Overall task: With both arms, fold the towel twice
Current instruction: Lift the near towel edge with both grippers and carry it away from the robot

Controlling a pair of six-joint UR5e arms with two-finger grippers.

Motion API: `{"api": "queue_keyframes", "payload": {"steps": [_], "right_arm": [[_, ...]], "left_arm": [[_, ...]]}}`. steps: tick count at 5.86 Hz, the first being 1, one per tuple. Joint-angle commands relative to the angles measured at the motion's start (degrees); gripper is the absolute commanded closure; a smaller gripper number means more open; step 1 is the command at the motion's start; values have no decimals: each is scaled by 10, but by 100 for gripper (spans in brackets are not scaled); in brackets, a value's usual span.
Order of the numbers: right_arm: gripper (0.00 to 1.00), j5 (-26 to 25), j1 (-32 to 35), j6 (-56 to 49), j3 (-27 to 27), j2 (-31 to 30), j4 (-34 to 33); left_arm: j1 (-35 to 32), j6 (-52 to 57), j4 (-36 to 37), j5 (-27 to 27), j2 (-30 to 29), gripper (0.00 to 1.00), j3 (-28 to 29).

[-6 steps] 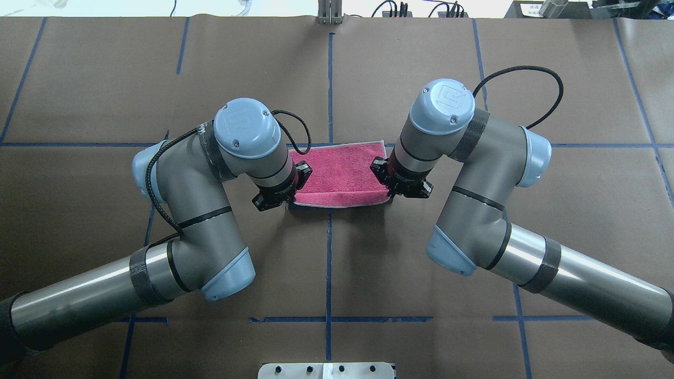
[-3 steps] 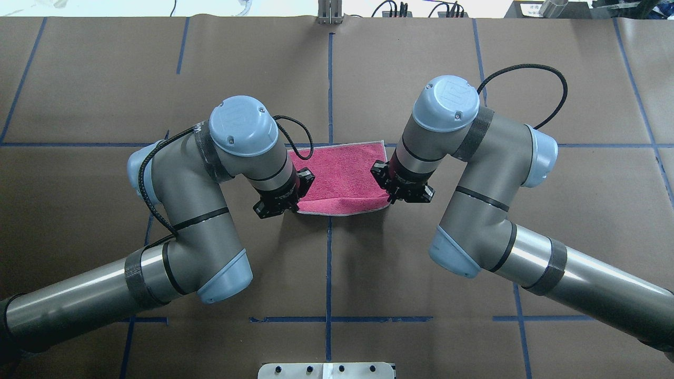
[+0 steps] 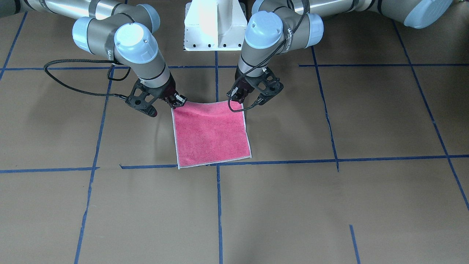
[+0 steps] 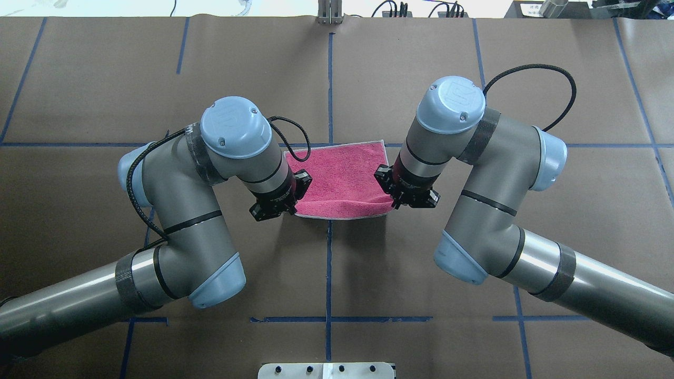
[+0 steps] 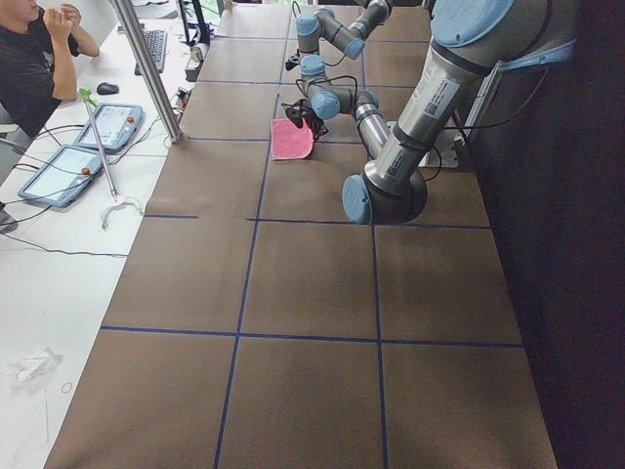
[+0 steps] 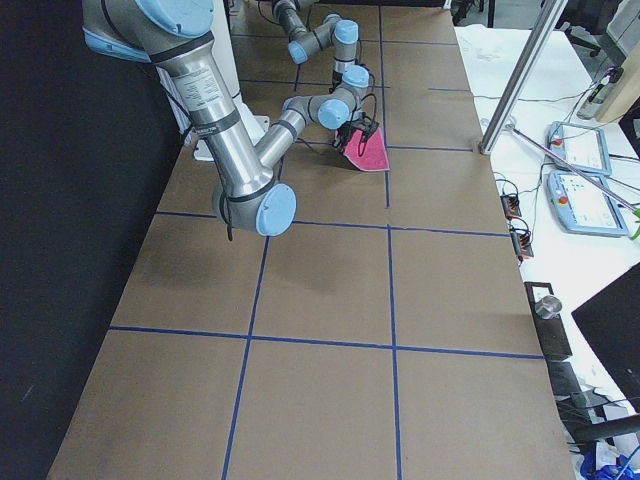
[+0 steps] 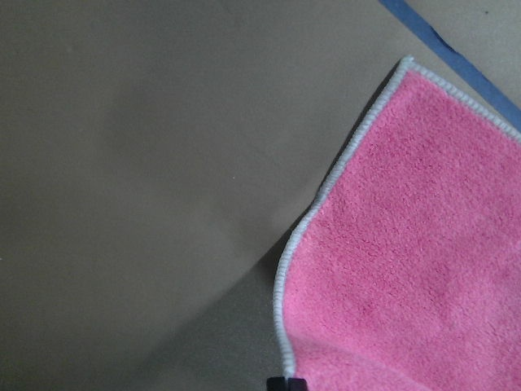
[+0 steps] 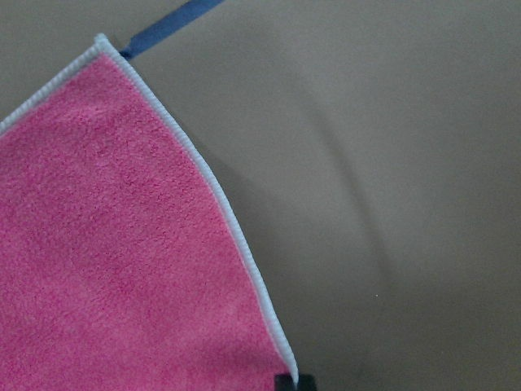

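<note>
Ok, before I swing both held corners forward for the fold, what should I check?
1. Left gripper shut on the towel at its near corner: ok.
2. Right gripper shut on the other near corner: ok.
3. Near edge lifted off the table: ok, slight sag mid-span.
4. Far edge lying flat by the blue tape line: ok.
5. Both corners at equal height: cannot tell.

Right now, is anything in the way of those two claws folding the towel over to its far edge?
Nothing visible. The left claw and the right claw each pinch a corner of the towel on the robot's side; the rest lies flat and bare, with only the brown table and blue tape lines around it.
</note>
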Motion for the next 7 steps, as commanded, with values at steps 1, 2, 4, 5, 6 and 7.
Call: {"api": "queue_keyframes", "payload": {"steps": [1,2,4,5,6,7], "right_arm": [[100,-1,-2,0,2,-2,0],[100,-1,-6,1,5,-6,0],[100,-1,-14,3,22,-22,-1],[100,-1,-18,17,24,-22,-1],[100,-1,-22,20,27,-22,-1],[100,-1,-22,21,30,-23,-1]], "left_arm": [[1,-2,2,-1,3,99,-16],[4,-4,2,-1,16,99,-26],[5,-6,2,-1,16,99,-27],[5,-7,2,-1,16,99,-28],[5,-7,2,-1,16,99,-28],[5,-7,2,-1,16,99,-31]]}}
